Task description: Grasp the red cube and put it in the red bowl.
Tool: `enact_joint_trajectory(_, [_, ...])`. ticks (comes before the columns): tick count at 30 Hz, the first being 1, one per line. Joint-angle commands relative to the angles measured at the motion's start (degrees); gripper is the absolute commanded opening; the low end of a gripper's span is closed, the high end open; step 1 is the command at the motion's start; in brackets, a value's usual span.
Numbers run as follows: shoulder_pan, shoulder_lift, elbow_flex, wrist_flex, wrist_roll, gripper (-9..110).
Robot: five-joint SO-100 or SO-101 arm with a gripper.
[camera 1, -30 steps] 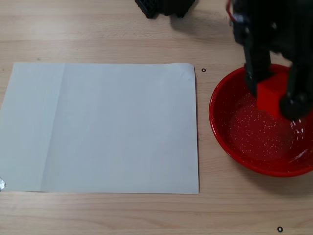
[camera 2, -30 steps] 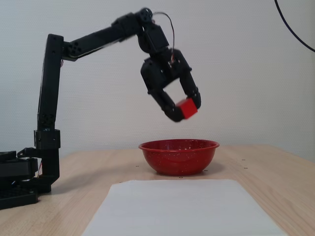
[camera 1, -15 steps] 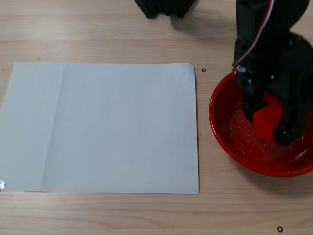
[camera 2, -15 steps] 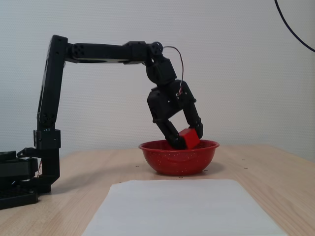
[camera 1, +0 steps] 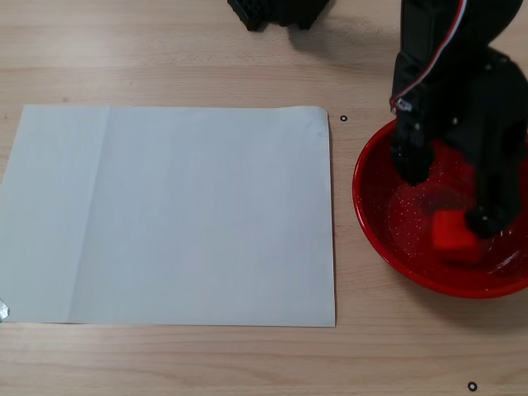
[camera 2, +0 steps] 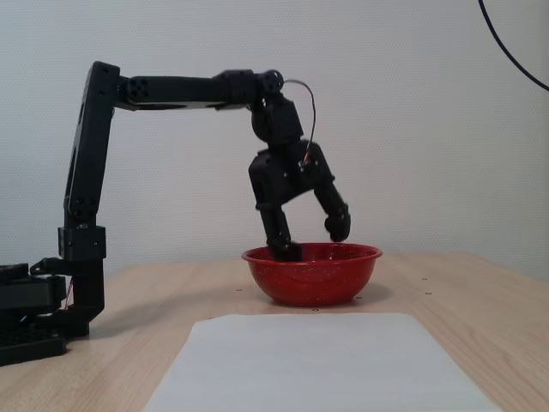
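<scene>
The red cube (camera 1: 453,232) lies inside the red bowl (camera 1: 373,216), free of the fingers, on the bowl's speckled floor. The bowl stands at the right of the table in a fixed view and at the middle in the other (camera 2: 312,273); there its wall hides the cube. My black gripper (camera 1: 450,192) hangs over the bowl with its jaws wide open, one fingertip (camera 1: 412,167) at the bowl's left, the other (camera 1: 487,219) beside the cube. From the side the gripper (camera 2: 310,238) has one finger dipped inside the bowl and the other just above the rim.
A large white paper sheet (camera 1: 173,214) covers the table left of the bowl. The arm's black base (camera 2: 43,318) stands at the far left in a fixed view. Small black marks (camera 1: 343,118) dot the wooden table.
</scene>
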Motion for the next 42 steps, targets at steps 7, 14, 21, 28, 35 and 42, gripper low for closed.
enact_joint_trajectory(7, [-1.3, 8.2, -12.5, 3.8, -1.5, 13])
enact_joint_trajectory(14, [-5.3, 14.6, -10.7, 7.0, -1.8, 0])
enact_joint_trajectory(21, [-11.2, 26.2, 1.8, 5.1, -1.2, 0])
enact_joint_trajectory(28, [-18.8, 44.3, 27.1, -6.1, -0.1, 0])
enact_joint_trajectory(35, [-23.1, 59.8, 49.7, -15.4, 3.0, 0])
enact_joint_trajectory(42, [-24.1, 72.7, 67.7, -23.1, 3.0, 0])
